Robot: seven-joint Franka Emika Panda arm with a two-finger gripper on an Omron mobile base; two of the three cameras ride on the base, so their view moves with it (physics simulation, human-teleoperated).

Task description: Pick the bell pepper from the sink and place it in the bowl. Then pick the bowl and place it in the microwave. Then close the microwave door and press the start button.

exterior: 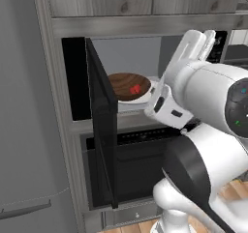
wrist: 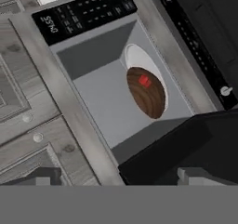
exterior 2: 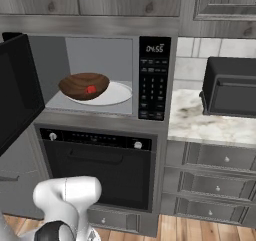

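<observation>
Two steps of the job look finished: the bell pepper (exterior 2: pixel 91 89) sits as a small red spot inside the bowl (exterior 2: pixel 84 85), and the bowl rests on the white turntable plate (exterior 2: pixel 119 94) within the open microwave (exterior 2: pixel 100 75). From the right base camera the bowl stands toward the left of the grey cavity, overhanging the plate's left edge. The microwave door (exterior: pixel 102 125) hangs wide open, swung out to the left and seen nearly edge-on from the left base camera, its dark panel dropping in front of the oven (exterior 2: pixel 102 172) below. The keypad strip (exterior 2: pixel 154 80) runs down the microwave's right side, its display lit.

The white arm is raised in front of the cavity (its wrist bulks large in the left base view), and the hand camera looks back at the opening from a rolled angle. The pincer is open; its tips are set wide apart at the bottom of the hand view.

What remains, by this reading, is shutting the door and pressing start. The risks: a push too near the hinge may leave the door ajar; a sweeping elbow could catch the door's edge; and a fingertip landing off-target on the crowded keypad could strike the wrong button.
</observation>
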